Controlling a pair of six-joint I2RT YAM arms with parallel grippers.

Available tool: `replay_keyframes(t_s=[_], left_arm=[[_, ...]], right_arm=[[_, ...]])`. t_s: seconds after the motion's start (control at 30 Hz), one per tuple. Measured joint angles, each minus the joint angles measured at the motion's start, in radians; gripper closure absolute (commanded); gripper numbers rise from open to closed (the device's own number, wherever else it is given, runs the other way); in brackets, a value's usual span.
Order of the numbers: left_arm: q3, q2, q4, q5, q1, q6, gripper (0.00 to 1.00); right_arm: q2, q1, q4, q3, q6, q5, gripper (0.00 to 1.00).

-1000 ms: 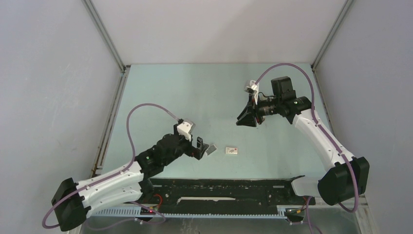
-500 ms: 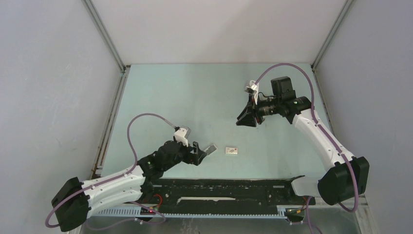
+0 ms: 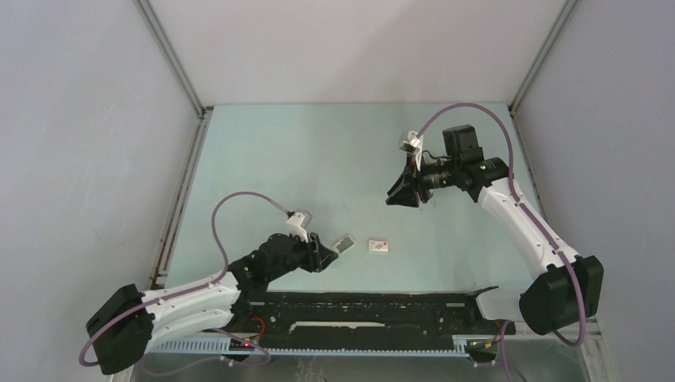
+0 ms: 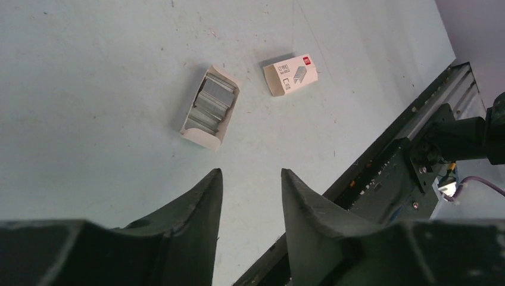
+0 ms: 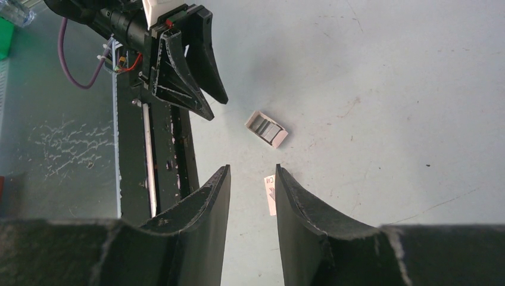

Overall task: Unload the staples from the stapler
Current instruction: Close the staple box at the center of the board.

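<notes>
Pale-green table (image 3: 318, 159) shows no stapler in any view, only staples (image 4: 209, 101) in an open tray (image 4: 201, 136) beside a box (image 4: 290, 74); left gripper (image 4: 251, 174), near the tray, and right gripper (image 5: 252, 170), far off, both have jaws apart and empty, so a low pass could scatter the strips.

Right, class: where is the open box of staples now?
In the top view the open box lies on the table near the front edge, just ahead of the left gripper, the closed white box at its right.
</notes>
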Motion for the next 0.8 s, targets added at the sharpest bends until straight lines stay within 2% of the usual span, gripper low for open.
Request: replay_keyframes(t_s=[0.3, 0.8], left_arm=[[-0.002, 0.099, 0.09, 0.04, 0.0, -0.047, 0.72], [0.037, 0.431, 0.226, 0.058, -0.053, -0.089, 0.75]], right_arm=[[0.0, 0.0, 0.0, 0.0, 0.0, 0.0, 0.58], [0.0, 0.0, 0.0, 0.0, 0.0, 0.0, 0.58]])
